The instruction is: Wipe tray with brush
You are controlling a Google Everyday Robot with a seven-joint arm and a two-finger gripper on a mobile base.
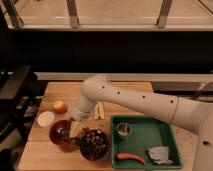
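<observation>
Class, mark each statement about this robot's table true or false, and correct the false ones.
1. The gripper hangs over the brown bowls, left of the green tray. True.
2. The green tray is empty. False: it holds a small metal cup, an orange carrot-like piece and a grey cloth.
3. The round orange fruit lies in the tray. False: it sits on the wooden table, left of the arm.
4. The arm reaches in from the right of the picture. True.
</observation>
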